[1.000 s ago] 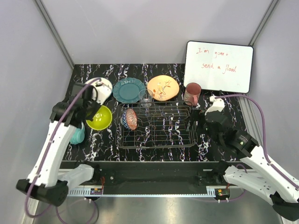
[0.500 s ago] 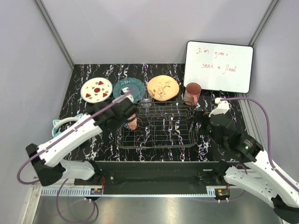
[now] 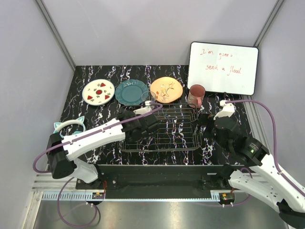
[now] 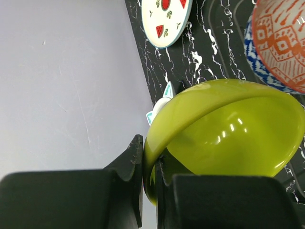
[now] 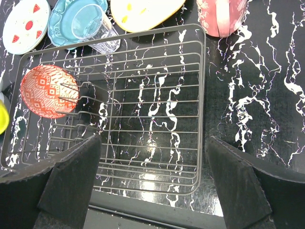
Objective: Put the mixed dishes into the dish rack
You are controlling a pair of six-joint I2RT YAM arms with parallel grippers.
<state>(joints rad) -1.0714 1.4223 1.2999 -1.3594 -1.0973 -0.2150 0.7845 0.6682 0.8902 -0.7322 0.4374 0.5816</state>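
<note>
My left gripper (image 4: 150, 162) is shut on the rim of the yellow-green bowl (image 4: 228, 138), which tilts on edge close to the small red-patterned bowl (image 4: 281, 43). From above, the left gripper (image 3: 144, 124) hangs over the left part of the dish rack (image 3: 183, 130) and hides both bowls. My right gripper (image 5: 152, 162) is open and empty above the rack's (image 5: 203, 95) near right side. The red-patterned bowl (image 5: 47, 90) leans in the rack's left end. Behind the rack stand the white red-speckled plate (image 3: 98, 91), teal plate (image 3: 131, 91), orange plate (image 3: 166, 89), clear glass (image 5: 93, 26) and reddish-brown cup (image 3: 196, 95).
A white board with red writing (image 3: 223, 67) leans at the back right. A pair of white and teal cat-eared headphones (image 3: 69, 127) lies at the table's left edge. Grey walls close in the table on three sides.
My left arm has swung right from the table's left side to over the rack's left part, carrying the yellow-green bowl. The right gripper has shifted slightly and stays open.
</note>
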